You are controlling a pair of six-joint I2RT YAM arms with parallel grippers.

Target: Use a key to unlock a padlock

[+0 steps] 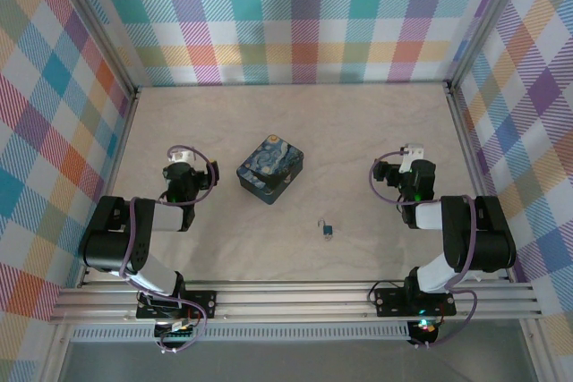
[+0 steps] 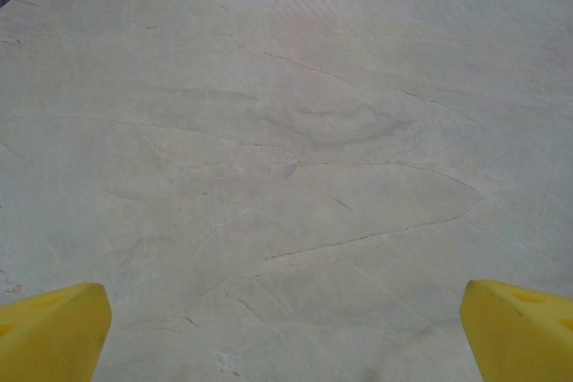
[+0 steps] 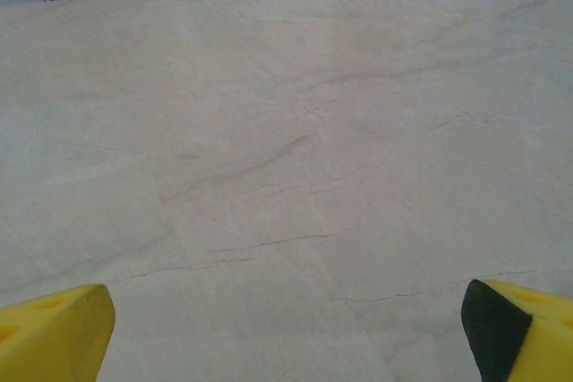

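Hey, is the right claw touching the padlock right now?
Apart. The top view shows bare table between the right claw and the padlock, which lies nearer the middle.

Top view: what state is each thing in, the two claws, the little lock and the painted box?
left gripper, open, empty.
right gripper, open, empty.
padlock, lying on the table, untouched; locked or not, too small to tell.
box, lid on, resting on the table.

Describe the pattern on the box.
A dark-blue swirly painting print on the box, best seen in the top external view.
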